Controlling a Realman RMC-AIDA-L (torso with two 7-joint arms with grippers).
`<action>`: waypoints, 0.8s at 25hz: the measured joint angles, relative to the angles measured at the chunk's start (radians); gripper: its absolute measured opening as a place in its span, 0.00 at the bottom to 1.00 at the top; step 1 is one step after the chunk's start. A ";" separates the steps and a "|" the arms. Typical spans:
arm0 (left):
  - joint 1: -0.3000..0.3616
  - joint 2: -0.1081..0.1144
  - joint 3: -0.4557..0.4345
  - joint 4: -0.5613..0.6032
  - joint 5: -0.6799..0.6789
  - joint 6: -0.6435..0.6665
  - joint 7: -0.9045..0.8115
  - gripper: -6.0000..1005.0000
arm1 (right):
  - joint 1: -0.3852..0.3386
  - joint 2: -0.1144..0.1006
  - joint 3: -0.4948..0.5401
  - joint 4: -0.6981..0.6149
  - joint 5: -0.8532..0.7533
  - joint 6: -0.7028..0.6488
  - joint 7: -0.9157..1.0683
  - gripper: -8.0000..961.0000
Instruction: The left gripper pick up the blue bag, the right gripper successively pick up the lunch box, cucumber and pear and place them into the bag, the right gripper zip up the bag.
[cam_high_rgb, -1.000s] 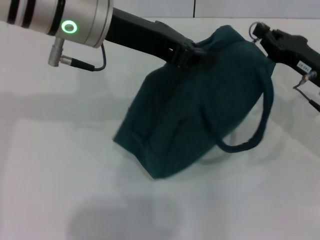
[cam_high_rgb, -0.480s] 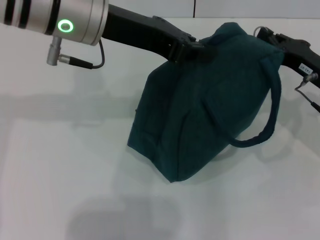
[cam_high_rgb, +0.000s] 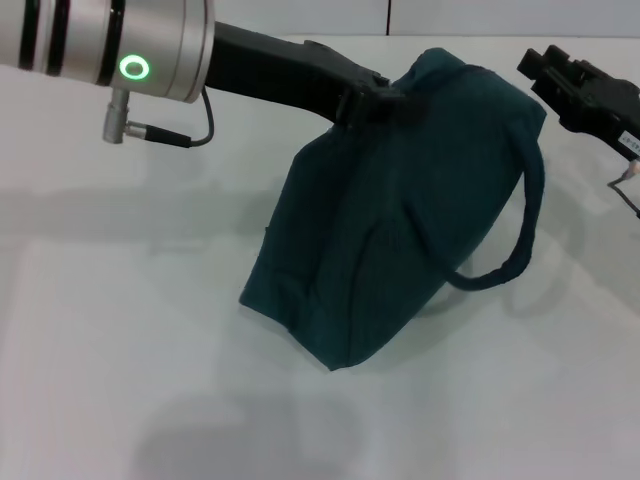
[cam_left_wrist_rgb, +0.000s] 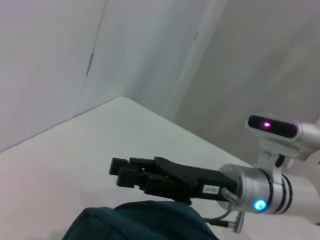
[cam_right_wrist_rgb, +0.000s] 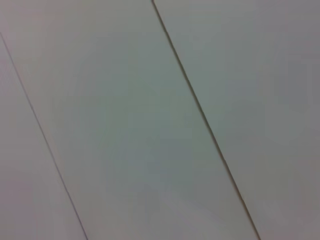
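The blue bag (cam_high_rgb: 400, 220) hangs tilted, its lower corner resting on the white table (cam_high_rgb: 120, 330), its top closed. My left gripper (cam_high_rgb: 385, 100) reaches in from the upper left and is shut on the bag's top edge. One loop handle (cam_high_rgb: 520, 240) droops on the right side. My right gripper (cam_high_rgb: 540, 68) is at the upper right, just clear of the bag's top corner. It also shows in the left wrist view (cam_left_wrist_rgb: 117, 170), above the bag's top (cam_left_wrist_rgb: 140, 222). The lunch box, cucumber and pear are out of view. The zip pull is hidden.
The white table spreads in front and to the left of the bag. A pale wall runs behind the table's far edge (cam_high_rgb: 300, 36). The right wrist view shows only pale wall panels (cam_right_wrist_rgb: 125, 125).
The right gripper was at the bag's top corner with the ring zip pull; it has drawn back to the right, off the bag. The bag swayed right, then back left.
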 joint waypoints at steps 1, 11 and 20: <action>0.000 0.000 -0.007 -0.013 -0.006 -0.005 0.010 0.07 | -0.005 0.000 0.001 0.000 0.002 -0.011 -0.001 0.18; 0.003 0.003 -0.077 -0.113 -0.049 -0.010 0.048 0.09 | -0.091 -0.007 0.015 -0.003 0.003 -0.111 -0.003 0.71; 0.035 0.003 -0.137 -0.122 -0.084 0.002 0.112 0.39 | -0.151 -0.018 0.035 -0.002 0.002 -0.228 -0.018 0.88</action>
